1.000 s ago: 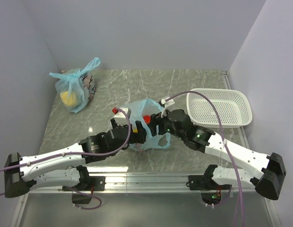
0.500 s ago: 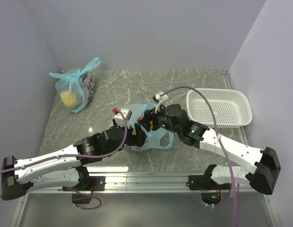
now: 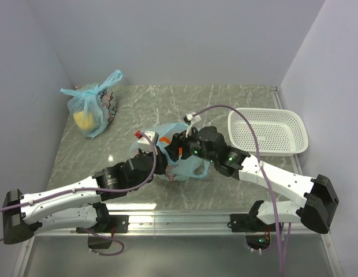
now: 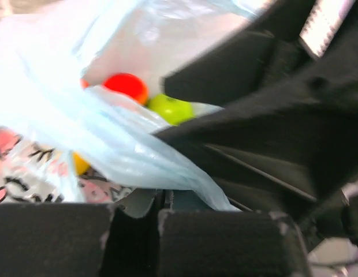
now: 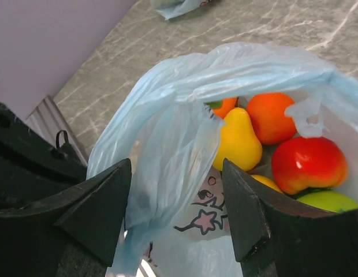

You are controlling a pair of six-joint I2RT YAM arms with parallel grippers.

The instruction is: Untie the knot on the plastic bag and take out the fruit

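The light-blue plastic bag [image 3: 180, 168] lies mid-table between both arms, its mouth gaping. The knot is out of view. In the right wrist view the fruit shows inside the bag [image 5: 167, 127]: a yellow one [image 5: 237, 141], an orange one [image 5: 270, 118], a red one [image 5: 309, 163] and a green one [image 5: 329, 202]. My right gripper [image 5: 176, 167] is open, with a fold of the bag's rim hanging between its fingers. My left gripper [image 4: 157, 202] is shut on the bag's film [image 4: 115, 138] at the near side; a red-orange fruit [image 4: 127, 86] and a green fruit [image 4: 170, 108] show beyond.
A second knotted blue bag [image 3: 93, 109] with a yellow lump stands at the back left by the wall. A white perforated basket [image 3: 268, 131] sits at the right. My right arm's body [image 4: 271, 115] fills the right half of the left wrist view.
My left gripper has closed from wide open onto the bag's film. The right gripper has pushed left and deeper over the bag's mouth, staying open.
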